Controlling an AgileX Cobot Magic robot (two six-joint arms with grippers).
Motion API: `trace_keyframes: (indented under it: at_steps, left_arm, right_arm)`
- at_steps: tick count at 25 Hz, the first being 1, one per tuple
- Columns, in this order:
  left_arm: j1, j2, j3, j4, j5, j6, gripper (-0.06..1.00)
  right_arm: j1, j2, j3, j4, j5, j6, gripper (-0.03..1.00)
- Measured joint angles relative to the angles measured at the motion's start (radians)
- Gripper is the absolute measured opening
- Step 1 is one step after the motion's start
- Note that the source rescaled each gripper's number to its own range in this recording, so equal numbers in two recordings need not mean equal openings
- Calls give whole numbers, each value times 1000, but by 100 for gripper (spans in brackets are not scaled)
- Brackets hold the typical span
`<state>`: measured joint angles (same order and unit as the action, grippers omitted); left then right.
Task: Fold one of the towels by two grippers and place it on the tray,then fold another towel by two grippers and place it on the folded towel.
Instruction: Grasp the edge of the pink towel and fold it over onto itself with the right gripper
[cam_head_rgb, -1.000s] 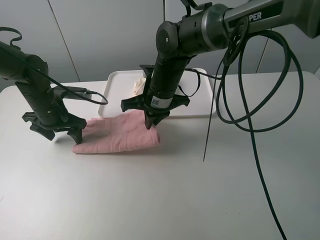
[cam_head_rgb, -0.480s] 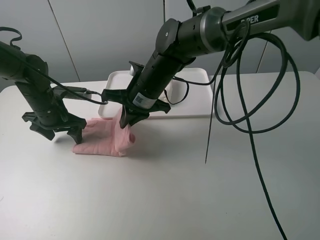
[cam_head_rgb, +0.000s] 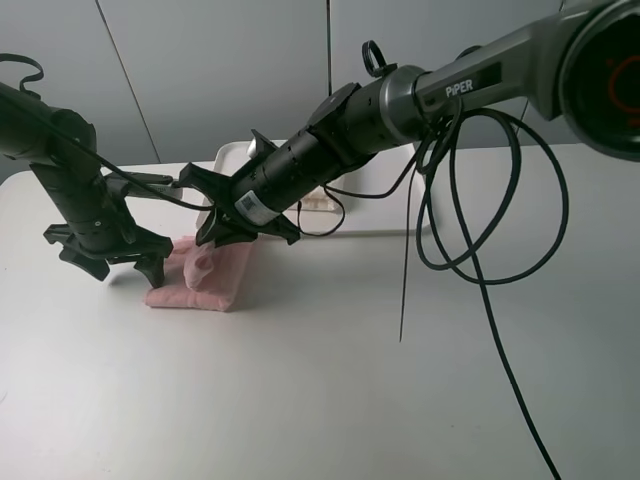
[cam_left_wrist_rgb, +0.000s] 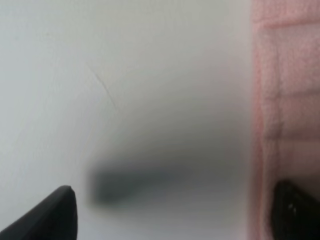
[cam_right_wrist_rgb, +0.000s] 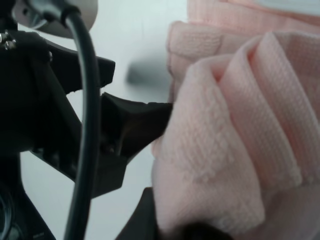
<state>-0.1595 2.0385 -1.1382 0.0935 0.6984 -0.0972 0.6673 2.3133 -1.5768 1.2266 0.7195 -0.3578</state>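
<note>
Folding looks nearly done: right pincer (cam_head_rgb: 208, 262), pinching the pink towel (cam_head_rgb: 222, 288), has swept its edge leftward; left pincer (cam_head_rgb: 126, 270) spread at the far edge.

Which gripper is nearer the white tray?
Right. The right gripper, holding the pink towel, hangs just before the front-left corner of the tray; the left gripper is farther left, past the towel.

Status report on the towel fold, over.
Left gripper open, one finger at edge of pink towel. Right gripper shut on bunched towel end, raised over the rest. Fold unfinished; right arm crosses in front of tray.
</note>
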Motion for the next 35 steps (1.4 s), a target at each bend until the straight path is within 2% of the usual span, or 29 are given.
trace_keyframes:
  at_steps: [4,20,27,35]
  left_arm:
    - [0,0,0,0,0,-2,100]
    - [0,0,-1,-19,13,5,100]
    - [0,8,-98,-101,136,65,100]
    - [0,8,-237,-93,264,76,100]
  right_arm:
    - [0,31,0,73,0,-66,4]
    - [0,74,5,171,-4,-185,4]
    - [0,74,5,175,-4,-195,4]
    - [0,74,5,175,-4,-199,4]
